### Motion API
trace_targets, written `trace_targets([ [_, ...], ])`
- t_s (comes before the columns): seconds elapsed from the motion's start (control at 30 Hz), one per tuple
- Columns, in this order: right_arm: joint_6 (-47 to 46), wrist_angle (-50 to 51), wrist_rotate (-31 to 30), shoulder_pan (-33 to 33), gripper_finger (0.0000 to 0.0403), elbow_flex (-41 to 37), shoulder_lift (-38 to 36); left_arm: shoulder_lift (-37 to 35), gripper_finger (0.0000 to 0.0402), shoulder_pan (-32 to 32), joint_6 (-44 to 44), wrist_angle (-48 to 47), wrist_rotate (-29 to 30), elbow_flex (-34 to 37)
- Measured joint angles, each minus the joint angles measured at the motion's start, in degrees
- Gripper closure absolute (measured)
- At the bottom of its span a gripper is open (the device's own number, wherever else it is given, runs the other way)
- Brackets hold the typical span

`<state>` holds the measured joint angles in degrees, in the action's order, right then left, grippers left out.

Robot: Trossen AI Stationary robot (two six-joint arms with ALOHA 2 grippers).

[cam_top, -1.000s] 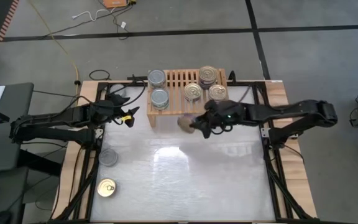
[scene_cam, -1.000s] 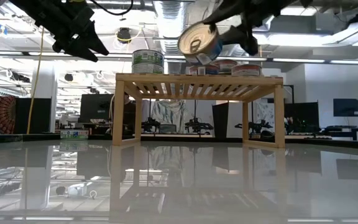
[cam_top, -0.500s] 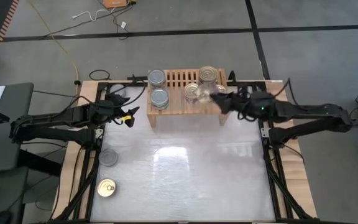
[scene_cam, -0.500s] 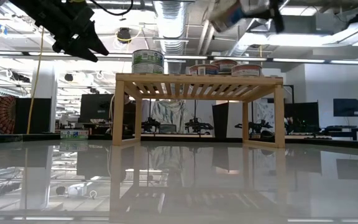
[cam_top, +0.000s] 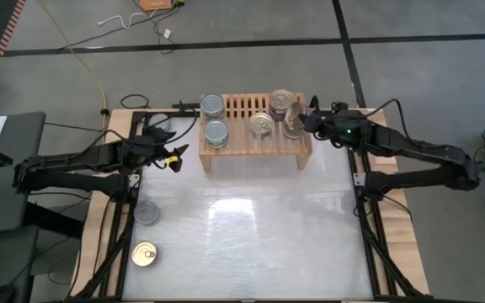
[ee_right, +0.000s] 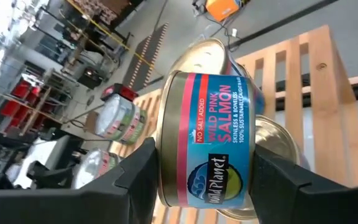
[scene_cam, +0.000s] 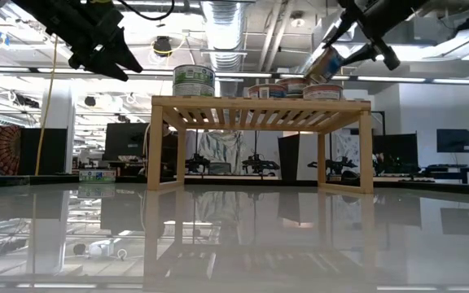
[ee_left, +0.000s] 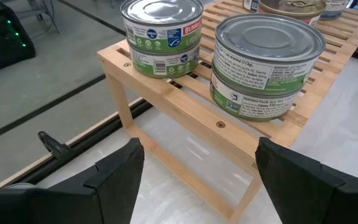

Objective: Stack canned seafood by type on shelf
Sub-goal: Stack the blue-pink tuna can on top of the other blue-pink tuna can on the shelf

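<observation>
The light-wood shelf (cam_top: 241, 109) stands at the table's far edge. On its left end are two stacks of silver-topped cans (cam_top: 213, 105) (cam_top: 216, 133). On its right end are gold-topped cans (cam_top: 262, 124) and a gold-topped stack (cam_top: 282, 103). My right gripper (cam_top: 303, 124) is above the shelf's right end, shut on a blue-and-red salmon can (ee_right: 207, 143). That can hangs tilted over a gold-topped can (ee_right: 267, 138) on the shelf. My left gripper (cam_top: 178, 155) waits open, left of the shelf and above the table. My right gripper pinches the salmon can between its two fingers (ee_right: 135, 180). They stand at the can's two flat ends (ee_right: 164, 155), and the label wall faces the wrist camera. The can is lifted and tilted (scene_cam: 324, 65). Whether its lower rim touches the can beneath, I cannot tell.
Two loose cans lie on the table's near left: a silver-topped one (cam_top: 146, 212) and a gold-topped one (cam_top: 144, 254). The white table top (cam_top: 251, 227) in front of the shelf is bare. Wooden planks (cam_top: 398, 219) edge the table.
My right gripper has carried the salmon can from in front of the shelf, up and toward the far right. It has then come down over the shelf's right end. The can has turned in the hold, so its gold top no longer faces the near side.
</observation>
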<state>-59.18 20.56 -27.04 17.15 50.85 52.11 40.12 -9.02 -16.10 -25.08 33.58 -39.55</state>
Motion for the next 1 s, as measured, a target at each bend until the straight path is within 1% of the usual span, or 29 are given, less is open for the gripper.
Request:
trace_targets([
  [0.1,-0.32,0.11,0.52,0.86,0.0176,0.01,0.63,0.0,0.0104,0.01,0.0,0.0,0.0,0.0],
  [0.2,-0.81,-0.04,2.81,1.44,0.0174,0.04,1.93,0.0,0.0104,0.01,0.0,0.0,0.0,0.0],
  [0.4,-0.79,-1.29,2.98,1.27,0.0169,0.22,4.4,0.0,0.0104,-0.01,0.0,0.02,0.0,0.0],
  [1.0,0.75,-3.15,3.32,1.27,0.0168,0.07,4.07,0.0,0.0104,0.01,0.0,0.02,0.0,0.0],
])
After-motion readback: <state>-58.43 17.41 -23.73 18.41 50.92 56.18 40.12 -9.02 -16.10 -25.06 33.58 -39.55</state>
